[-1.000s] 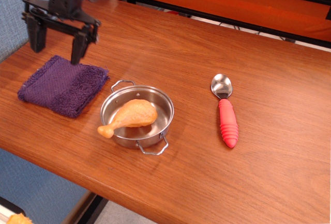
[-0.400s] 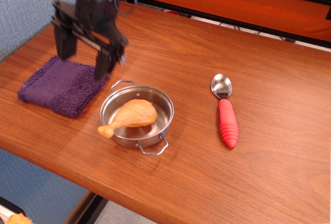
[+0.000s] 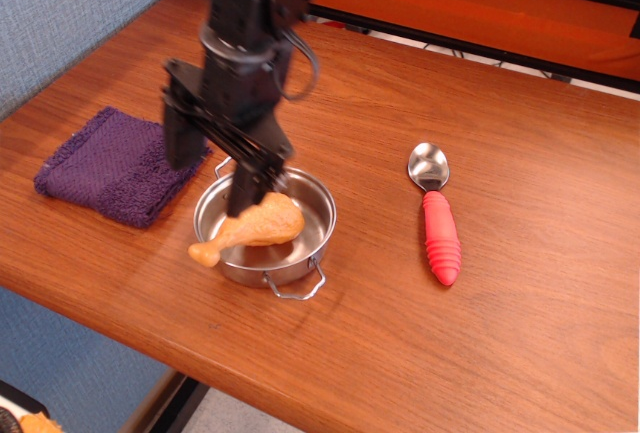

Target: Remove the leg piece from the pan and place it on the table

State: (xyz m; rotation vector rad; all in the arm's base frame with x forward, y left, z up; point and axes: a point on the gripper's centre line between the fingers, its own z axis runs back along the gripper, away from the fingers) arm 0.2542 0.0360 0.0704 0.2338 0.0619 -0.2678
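The orange-tan leg piece (image 3: 255, 226) lies in the small steel pan (image 3: 312, 236), its plump end inside and its bone end sticking out over the left rim. The pan stands on the wood-grain table (image 3: 480, 153). My black gripper (image 3: 212, 175) is open and empty. It hangs over the pan's back left side. One finger (image 3: 245, 185) is down at the plump end of the leg piece. The other finger (image 3: 180, 138) is outside the pan, near the towel. The gripper is motion-blurred.
A purple towel (image 3: 115, 165) lies left of the pan. A spoon with a red handle (image 3: 437, 223) lies to the right of the pan. The table's front edge runs close below the pan.
My gripper has moved right and down, from above the purple towel to over the pan's left side. It stayed open. The leg piece, pan and spoon have not moved.
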